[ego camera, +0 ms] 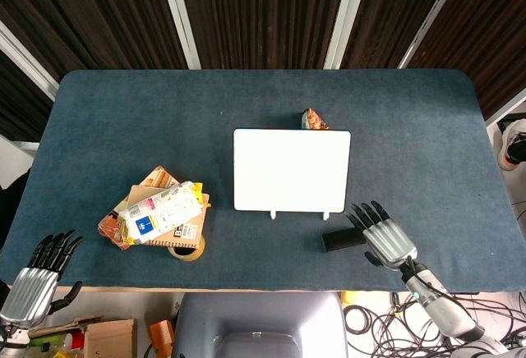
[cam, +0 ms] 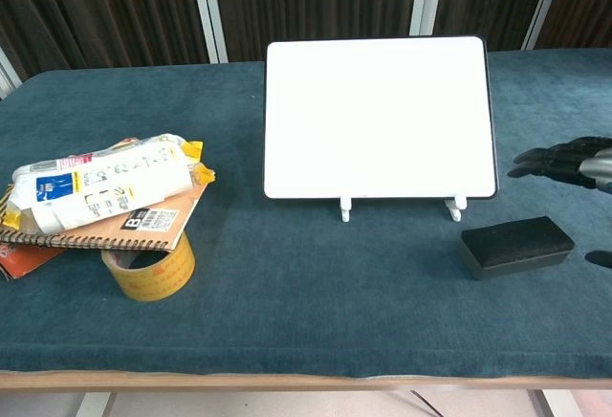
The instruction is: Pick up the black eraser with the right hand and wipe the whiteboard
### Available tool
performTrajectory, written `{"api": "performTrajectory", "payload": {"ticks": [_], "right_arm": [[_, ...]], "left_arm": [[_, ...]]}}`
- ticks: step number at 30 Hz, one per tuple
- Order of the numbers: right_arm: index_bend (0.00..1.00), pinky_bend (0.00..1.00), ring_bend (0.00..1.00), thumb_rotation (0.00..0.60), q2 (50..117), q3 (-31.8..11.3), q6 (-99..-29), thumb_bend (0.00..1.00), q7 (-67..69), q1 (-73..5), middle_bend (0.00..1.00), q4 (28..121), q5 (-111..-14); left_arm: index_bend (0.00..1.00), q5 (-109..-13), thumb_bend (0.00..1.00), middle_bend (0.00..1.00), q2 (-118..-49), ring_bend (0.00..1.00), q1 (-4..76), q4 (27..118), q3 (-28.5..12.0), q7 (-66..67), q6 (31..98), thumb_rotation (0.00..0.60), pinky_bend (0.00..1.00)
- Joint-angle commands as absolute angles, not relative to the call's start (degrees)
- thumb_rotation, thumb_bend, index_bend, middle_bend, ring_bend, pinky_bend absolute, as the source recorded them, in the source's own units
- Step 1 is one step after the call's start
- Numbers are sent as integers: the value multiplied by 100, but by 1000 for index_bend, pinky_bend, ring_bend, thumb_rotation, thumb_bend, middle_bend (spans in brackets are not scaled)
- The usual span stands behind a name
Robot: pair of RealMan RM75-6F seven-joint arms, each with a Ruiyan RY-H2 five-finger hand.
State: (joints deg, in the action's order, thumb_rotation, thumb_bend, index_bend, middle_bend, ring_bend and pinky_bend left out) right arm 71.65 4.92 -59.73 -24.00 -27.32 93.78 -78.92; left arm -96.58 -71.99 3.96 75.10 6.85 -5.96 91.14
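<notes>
The black eraser [ego camera: 343,240] [cam: 516,246] lies flat on the blue table, in front of the whiteboard's right foot. The whiteboard [ego camera: 291,169] [cam: 380,117] stands tilted on two small white feet at the table's middle; its face looks blank. My right hand [ego camera: 384,238] [cam: 567,161] hovers just right of the eraser, fingers stretched out and apart, holding nothing. In the chest view only its dark fingertips show at the right edge. My left hand [ego camera: 34,280] sits off the table's front left corner, fingers spread, empty.
A pile of notebooks with a white packet [ego camera: 158,211] [cam: 100,179] lies at the front left, over a roll of tape [ego camera: 188,249] [cam: 149,268]. A small orange packet [ego camera: 313,119] peeks out behind the whiteboard.
</notes>
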Motion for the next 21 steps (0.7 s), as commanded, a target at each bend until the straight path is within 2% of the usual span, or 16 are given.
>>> {"api": "performTrajectory", "payload": {"ticks": [1,11,21], "right_arm": [[91,0,0,600,7385,498,-5747,236,-2313,-2750,8,9088,-7858],[205,0,1,600,7812,324,-5494,236,-2051,-2847,80,8628,-7786],[260,2,35,600,8043,214,-5461,236,-1855,-2887,124,8438,-7834]], "left_arm": [[0,-9655,355,0,-7200,0,393,7500,666,-627,9102,600,61],[0,-9566,355,0,-7187,0,408,7481,594,-743,8961,600,61],[0,-9518,355,0,-7167,0,381,7422,559,-875,8915,600,61]]}}
